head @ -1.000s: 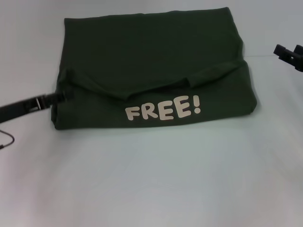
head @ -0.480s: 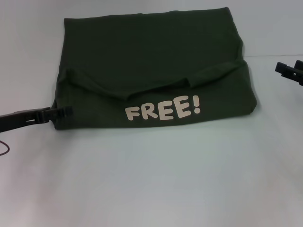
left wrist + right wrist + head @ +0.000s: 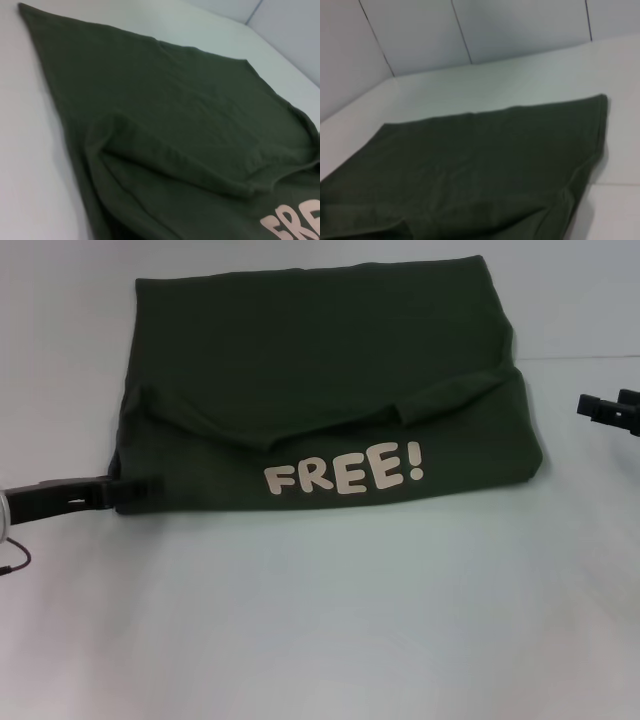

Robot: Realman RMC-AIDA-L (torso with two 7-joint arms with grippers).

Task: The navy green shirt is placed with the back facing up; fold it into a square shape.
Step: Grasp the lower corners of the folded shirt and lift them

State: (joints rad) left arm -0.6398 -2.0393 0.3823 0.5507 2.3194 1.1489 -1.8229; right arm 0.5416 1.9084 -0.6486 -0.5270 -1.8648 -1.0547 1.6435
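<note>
The navy green shirt [image 3: 320, 370] lies folded on the white table, its near flap turned up so the cream lettering "FREE!" [image 3: 344, 474] shows. My left gripper [image 3: 138, 487] reaches in low from the left, and its tip is at the shirt's near-left corner. The left wrist view looks across the shirt [image 3: 170, 130] and its folded edge. My right gripper [image 3: 606, 404] hovers open off the shirt's right side, clear of the cloth. In the right wrist view the shirt's [image 3: 480, 165] far part lies flat.
White table [image 3: 320, 620] stretches wide in front of the shirt. A pale wall with seams [image 3: 470, 30] rises behind the table's far edge. A thin cable [image 3: 14, 562] loops at the left edge near my left arm.
My left gripper has moved down at the shirt's near-left corner. My right gripper has dropped lower on the right. The shirt has not moved.
</note>
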